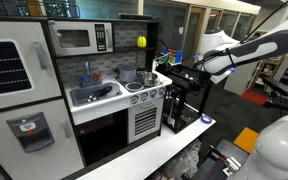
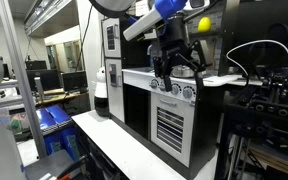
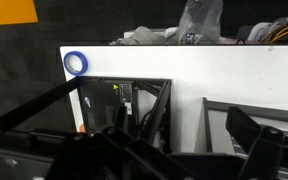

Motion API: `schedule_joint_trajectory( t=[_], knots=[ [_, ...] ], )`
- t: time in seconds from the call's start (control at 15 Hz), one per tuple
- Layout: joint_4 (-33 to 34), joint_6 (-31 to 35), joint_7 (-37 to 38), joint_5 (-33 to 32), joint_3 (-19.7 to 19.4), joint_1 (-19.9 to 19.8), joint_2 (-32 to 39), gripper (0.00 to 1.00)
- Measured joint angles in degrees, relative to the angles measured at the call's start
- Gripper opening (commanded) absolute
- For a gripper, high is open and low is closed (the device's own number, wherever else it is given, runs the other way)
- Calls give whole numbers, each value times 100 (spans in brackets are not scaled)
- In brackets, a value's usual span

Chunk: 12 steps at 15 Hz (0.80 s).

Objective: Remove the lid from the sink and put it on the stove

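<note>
While the gripper (image 2: 176, 68) hung with its jaws apart and empty off the stove (image 1: 144, 93) end of the toy kitchen, I saw the lid (image 1: 102, 92) lying dark in the sink (image 1: 80, 98), beyond the stove and its silver pot (image 1: 147, 77). I judged the reach must cross the burners to the basin.

Looking down past the wrist: the gripper (image 3: 144, 150) fills the bottom of the view, its dark fingers (image 3: 259, 150) spread wide apart. Behind them a black open frame (image 3: 149, 90) stands on the white worktop (image 3: 234, 70). A blue ring of tape (image 3: 76, 63) lies at the worktop's far left corner. Past the far edge there's a heap of clear plastic (image 3: 199, 20), and an orange panel (image 3: 9, 10) at top left.
</note>
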Motion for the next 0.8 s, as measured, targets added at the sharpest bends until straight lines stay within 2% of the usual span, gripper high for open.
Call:
schedule_joint_trajectory(
  t=[0.67, 0.8],
  knots=[
    [4, -1, 1, 0, 0, 7, -3, 100],
    [24, 369, -99, 44, -33, 84, -9, 100]
  ],
)
